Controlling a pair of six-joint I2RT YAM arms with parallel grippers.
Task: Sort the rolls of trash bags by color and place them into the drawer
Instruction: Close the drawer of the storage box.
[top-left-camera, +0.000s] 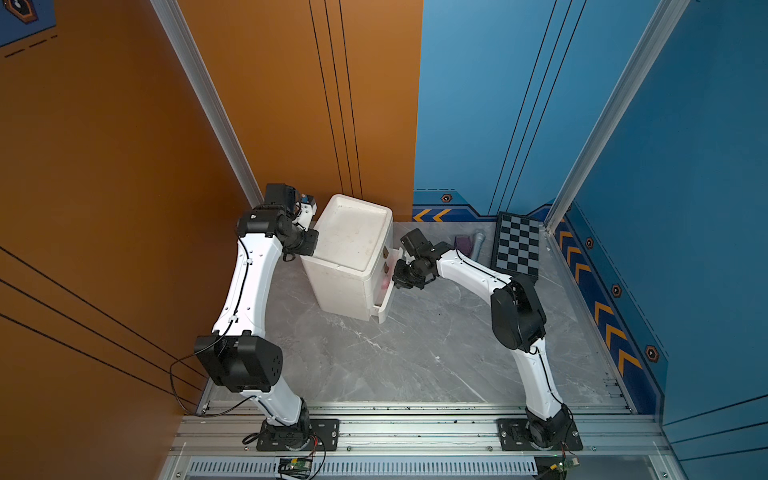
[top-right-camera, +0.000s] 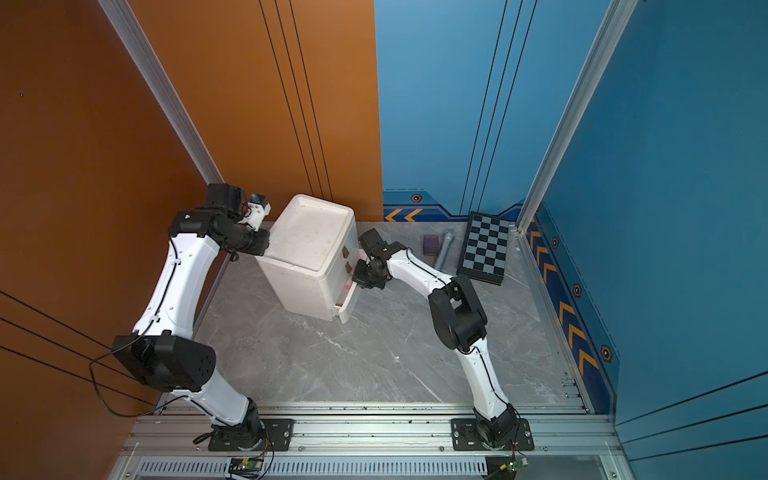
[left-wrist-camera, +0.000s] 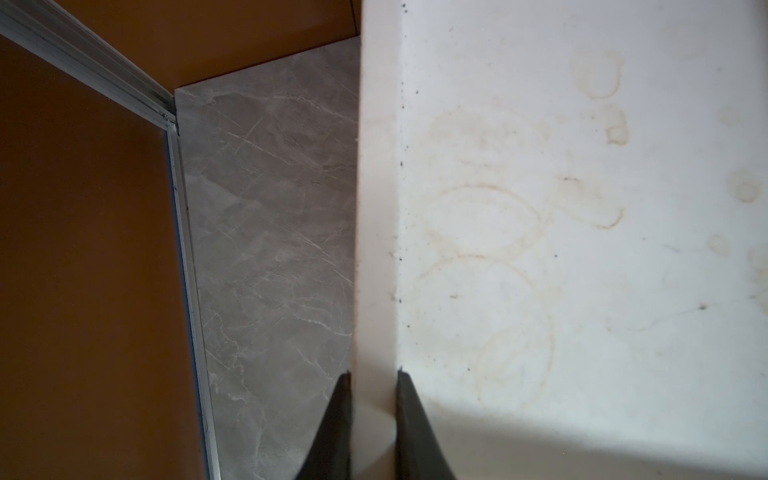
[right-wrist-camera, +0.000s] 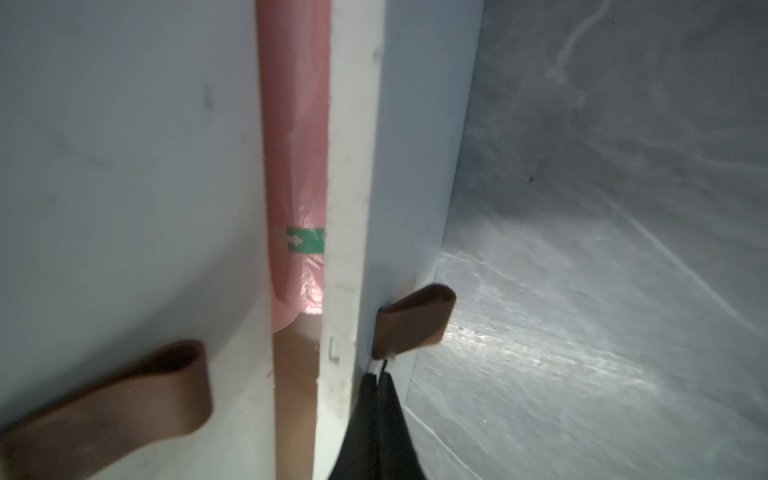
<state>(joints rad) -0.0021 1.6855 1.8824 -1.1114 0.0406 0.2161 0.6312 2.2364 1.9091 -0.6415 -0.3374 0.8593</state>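
Nearest the lens: aluminium rail (top-left-camera: 415, 430) with both arm bases bolted on, then grey marble tabletop (top-left-camera: 395, 353). Shows the drawer cabinet (top-left-camera: 332, 286), white and three-tiered, at the far side of the tabletop close to the orange wall, recessed top ring-stained. Shows the left gripper (left-wrist-camera: 374, 376) clamped on the raised rim of that top, one finger outside and one inside; judged as a brace. Hazard one, the largest: sliding or tipping of the whole cabinet, caused by slip of so narrow a pinch during any push or pull at the front. Shows the ajar drawer (top-left-camera: 388, 303), seemingly the lowest tier, out by a narrow gap. Shows the right gripper (right-wrist-camera: 377, 376) fully closed, tips together against that drawer's front, just beneath the root of its brown pull tab (right-wrist-camera: 413, 320); cannot tell of any tab material pinched between them. Hazard two: skidding of closed tips off the smooth front, or snagging on the tab. Locates the pink roll (right-wrist-camera: 295, 145) inside the gap, lying along the drawer front; also glimpsed as a pink patch in both top views. Hazard three: jamming against the tier above, caused by soft plastic riding up at closure. Marks, smallest, a green label (right-wrist-camera: 305, 240) on the roll.
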